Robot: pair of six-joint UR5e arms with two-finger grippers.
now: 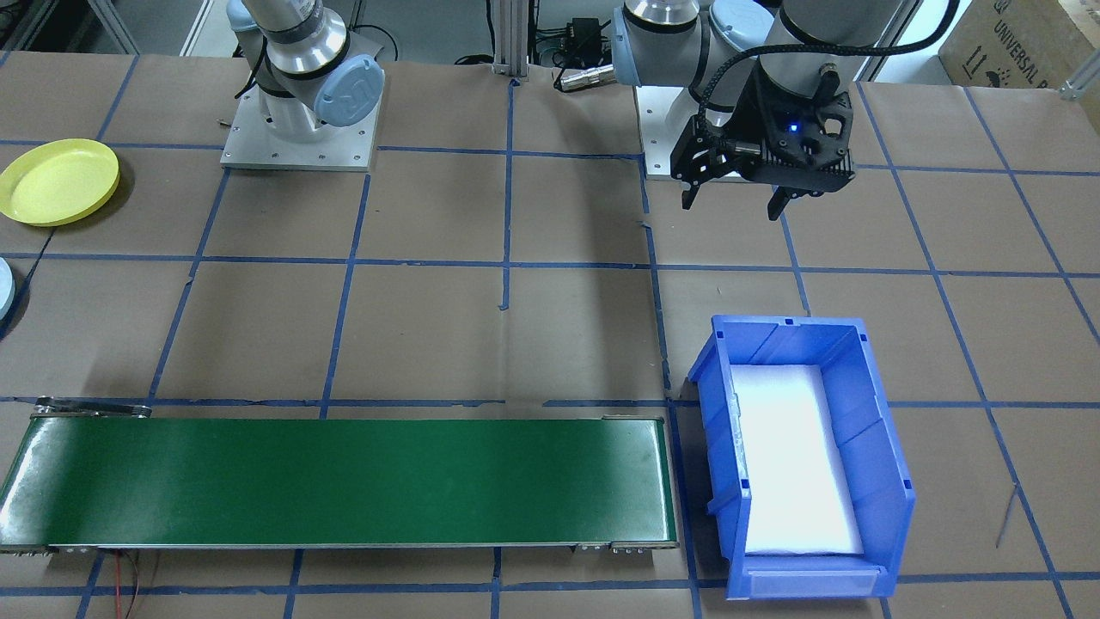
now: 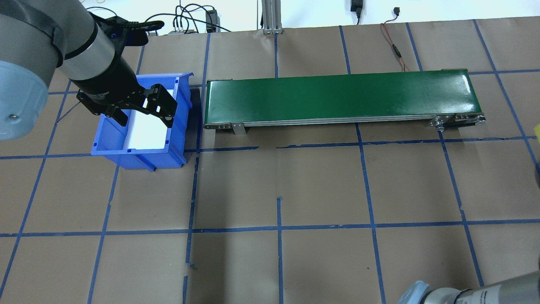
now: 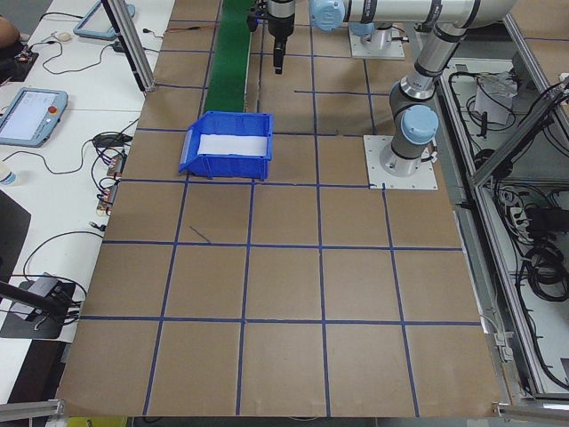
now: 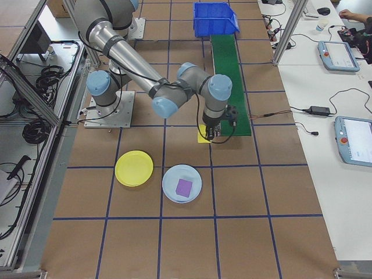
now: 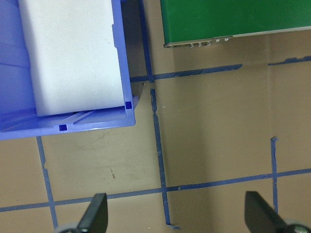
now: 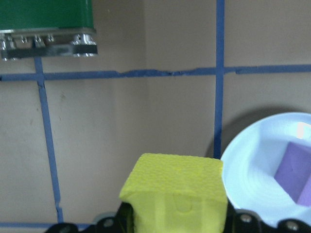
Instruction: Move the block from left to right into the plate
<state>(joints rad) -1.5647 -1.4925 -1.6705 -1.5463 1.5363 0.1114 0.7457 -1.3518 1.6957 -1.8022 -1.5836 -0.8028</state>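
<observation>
The right claw (image 6: 177,221), closed on the yellow block (image 6: 175,191), hangs off the belt's (image 4: 228,75) end, the plate (image 4: 134,168) lying nearer the worktop's robot-side edge; the left claw (image 2: 141,110) gapes empty.

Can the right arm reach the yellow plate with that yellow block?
Probably yes. The right gripper holds the yellow block near the yellow plate, and only bare table lies between; the plate looks empty.

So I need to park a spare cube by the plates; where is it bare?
Bare paper lies beyond the yellow plate and pale blue plate. Crowded where the right hand holds the yellow block.
</observation>
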